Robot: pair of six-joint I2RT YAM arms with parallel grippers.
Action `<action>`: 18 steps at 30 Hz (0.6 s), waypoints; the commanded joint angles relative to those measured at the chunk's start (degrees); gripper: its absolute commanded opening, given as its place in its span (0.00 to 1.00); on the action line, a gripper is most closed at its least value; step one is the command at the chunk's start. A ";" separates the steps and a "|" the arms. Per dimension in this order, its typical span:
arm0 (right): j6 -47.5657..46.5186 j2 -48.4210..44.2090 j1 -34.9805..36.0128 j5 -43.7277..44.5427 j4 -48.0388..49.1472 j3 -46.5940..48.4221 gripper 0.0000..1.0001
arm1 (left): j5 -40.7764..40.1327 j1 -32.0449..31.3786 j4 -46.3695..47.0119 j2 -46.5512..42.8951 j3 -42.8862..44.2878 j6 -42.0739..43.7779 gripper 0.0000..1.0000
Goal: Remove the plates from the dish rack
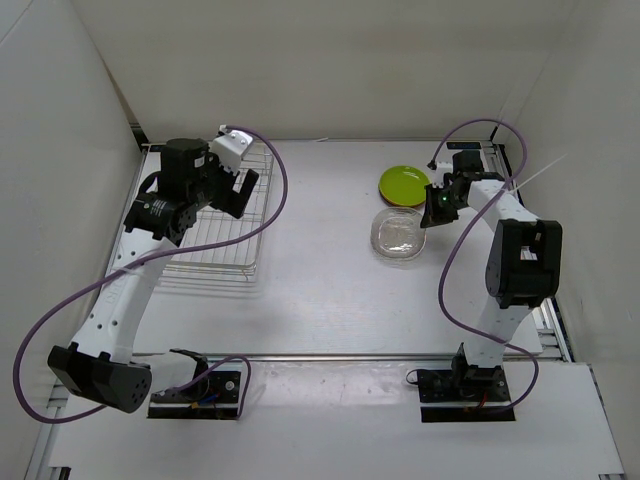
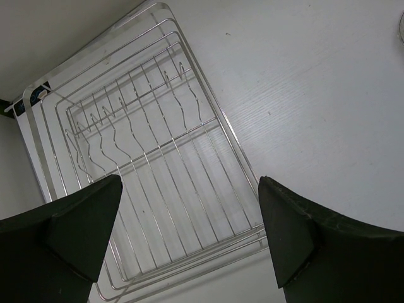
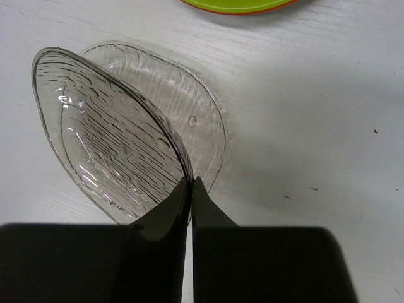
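The dish rack is sitting at the left of the overhead view on the white surface. In the left wrist view no plate is showing between its wires. The left end effector is hovering over the rack with its jaws spread wide, holding nothing.

Toward the upper right of the overhead view, the lime green plate is lying flat. In the right wrist view an orange edge is showing beneath it. Just below it, the clear plate is tilting up off the surface. The right end effector is pinching its near rim, jaws almost together. A second clear outline is lying under it; whether that is another plate cannot be told.

The clear plate is likely handling as a light, rigid, smooth and breakable item. A rim pinch is therefore the practical hold, and slipping at that thin edge is the risk during lowering.
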 commanded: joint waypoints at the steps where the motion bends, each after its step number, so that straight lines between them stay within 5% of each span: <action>1: 0.44 0.65 -0.05 0.05 1.45 0.16 0.01 | 1.37 0.34 0.93 -2.05 -0.61 -0.59 1.00; 9: 0.44 1.19 -0.05 0.05 1.45 0.16 0.08 | 1.89 0.34 0.93 -2.05 -0.61 -0.59 1.00; 18: 0.44 1.19 -0.05 -0.47 1.45 0.16 0.33 | 2.94 0.34 0.93 -2.05 -0.61 -0.59 1.00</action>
